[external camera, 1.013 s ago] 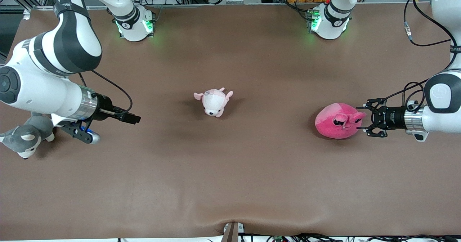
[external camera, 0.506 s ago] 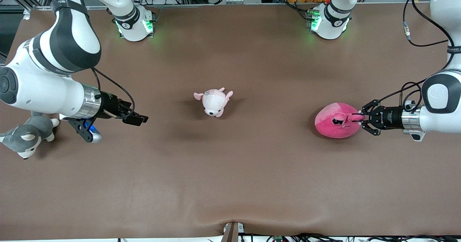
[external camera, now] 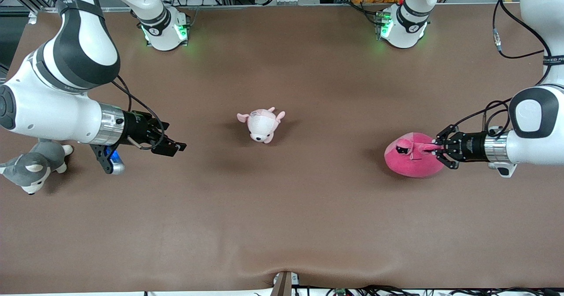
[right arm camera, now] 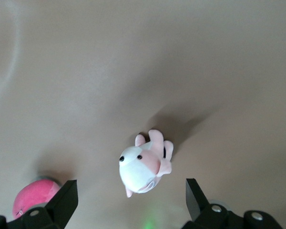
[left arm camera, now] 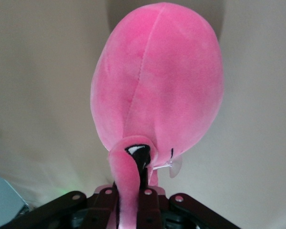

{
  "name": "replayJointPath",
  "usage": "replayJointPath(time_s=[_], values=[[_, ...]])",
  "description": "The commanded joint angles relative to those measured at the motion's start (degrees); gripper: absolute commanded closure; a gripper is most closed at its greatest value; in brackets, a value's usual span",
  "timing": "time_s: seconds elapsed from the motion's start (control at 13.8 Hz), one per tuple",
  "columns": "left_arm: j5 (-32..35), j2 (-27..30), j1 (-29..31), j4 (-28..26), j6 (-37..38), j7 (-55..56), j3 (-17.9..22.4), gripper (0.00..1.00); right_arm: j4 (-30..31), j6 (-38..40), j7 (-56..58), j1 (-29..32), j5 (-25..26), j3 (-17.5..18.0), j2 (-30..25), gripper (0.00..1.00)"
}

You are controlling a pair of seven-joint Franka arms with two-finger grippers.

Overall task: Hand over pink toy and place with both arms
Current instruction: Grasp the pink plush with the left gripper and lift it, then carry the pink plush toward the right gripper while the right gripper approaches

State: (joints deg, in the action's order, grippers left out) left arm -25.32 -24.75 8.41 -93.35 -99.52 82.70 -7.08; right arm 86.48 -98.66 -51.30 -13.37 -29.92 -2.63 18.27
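Left gripper [external camera: 434, 147] pinches the pink toy [external camera: 412, 160]; right wrist view shows right gripper [right arm camera: 128, 202] spread

White arms [external camera: 53, 111], black joints, silver wrists.

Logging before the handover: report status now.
Left gripper shut on the pink toy by an ear flap, toy low at the table. Right gripper open, waiting over bare table. Puppy plush sits mid-table between them.
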Motion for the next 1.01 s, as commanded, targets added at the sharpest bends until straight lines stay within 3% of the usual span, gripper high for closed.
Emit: replayJointPath(time_s=[0.0,0.22,0.58,0.94], values=[[-0.78,1.63,-0.59,4.13,2.22,5.79,-2.31,1.00,-1.57,-1.70,-5.11,-1.12,-2.07,-0.09,0.71,0.00],[-1.74,1.81,-1.12,8.18,2.57,9.82,-3.98,1.00,-2.19,-4.42,-11.88,-3.67,-4.44,-0.09,0.71,0.00],[-2.45,1.46,-1.56,13.01,2.58,25.82,-11.01,1.00,-4.73,-11.02,-26.20,-11.05,-4.53,-0.09,2.20,0.00],[-2.54,1.64,-1.64,14.77,2.14,32.24,-17.69,1.00,-8.78,-17.94,-34.54,-18.07,-4.71,-0.09,5.72,0.00]])
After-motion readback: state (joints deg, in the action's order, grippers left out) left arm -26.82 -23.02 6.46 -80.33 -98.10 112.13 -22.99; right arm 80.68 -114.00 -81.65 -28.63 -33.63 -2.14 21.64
